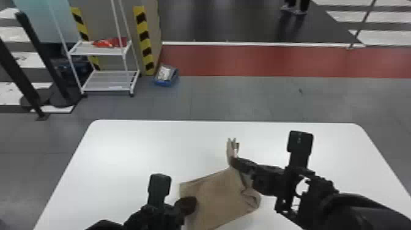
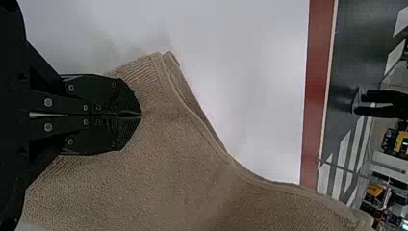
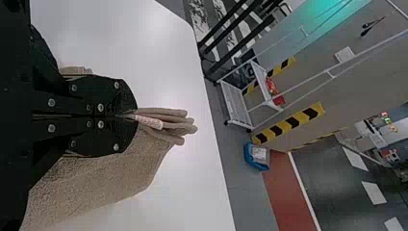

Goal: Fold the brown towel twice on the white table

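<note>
The brown towel lies layered near the front of the white table, its far right corner raised. My right gripper holds that corner pinched above the table; in the right wrist view the right gripper is shut on bunched layers of towel, with a pale tag beside them. At the towel's left edge sits my left gripper. The left wrist view has the left gripper with its fingers together, over the towel near a corner; whether cloth is between the tips is hard to tell.
Bare white tabletop extends behind and to both sides of the towel. Beyond the table's far edge are a white wheeled rack, a blue box and dark posts on the floor.
</note>
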Motion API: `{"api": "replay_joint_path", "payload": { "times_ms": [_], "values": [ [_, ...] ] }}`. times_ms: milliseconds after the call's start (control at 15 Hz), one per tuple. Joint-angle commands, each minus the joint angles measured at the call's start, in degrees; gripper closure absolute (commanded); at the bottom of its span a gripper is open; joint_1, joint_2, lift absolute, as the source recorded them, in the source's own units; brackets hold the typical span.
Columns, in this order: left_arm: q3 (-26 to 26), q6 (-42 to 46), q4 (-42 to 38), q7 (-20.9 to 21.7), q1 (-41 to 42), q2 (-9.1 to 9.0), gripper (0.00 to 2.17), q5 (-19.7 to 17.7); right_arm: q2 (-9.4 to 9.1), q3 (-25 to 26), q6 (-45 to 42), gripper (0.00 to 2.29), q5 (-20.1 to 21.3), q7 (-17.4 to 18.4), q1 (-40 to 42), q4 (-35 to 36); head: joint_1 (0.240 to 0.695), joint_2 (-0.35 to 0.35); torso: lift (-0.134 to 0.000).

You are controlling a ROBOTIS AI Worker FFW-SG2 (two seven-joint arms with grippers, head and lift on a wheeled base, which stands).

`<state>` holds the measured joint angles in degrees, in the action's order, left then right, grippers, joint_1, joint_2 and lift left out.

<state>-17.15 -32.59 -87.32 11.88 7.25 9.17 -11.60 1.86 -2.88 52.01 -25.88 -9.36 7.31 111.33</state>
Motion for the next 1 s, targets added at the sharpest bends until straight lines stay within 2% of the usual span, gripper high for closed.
{"api": "replay_joint_path", "payload": {
  "times_ms": [0, 333, 933],
  "values": [
    [-1.2, -0.1, 0.2, -0.1, -0.6, -0.47, 2.01, 0.1, -0.01, -3.1, 0.0, 1.15, 0.6, 0.9, -0.3, -0.1, 0.695, 0.004, 0.000],
    [-1.2, -0.1, 1.6, -0.1, -1.8, -0.55, 2.01, -0.3, -0.01, -5.8, 0.3, 1.15, 3.3, 1.3, -0.9, -4.8, 0.695, 0.030, 0.000],
    [-1.6, 1.0, 3.6, 0.3, -2.8, -1.43, 2.01, -0.4, -0.28, -11.3, -3.2, 1.15, 4.0, 1.5, -3.4, -11.8, 0.695, 0.061, 0.000]
  ]
}}
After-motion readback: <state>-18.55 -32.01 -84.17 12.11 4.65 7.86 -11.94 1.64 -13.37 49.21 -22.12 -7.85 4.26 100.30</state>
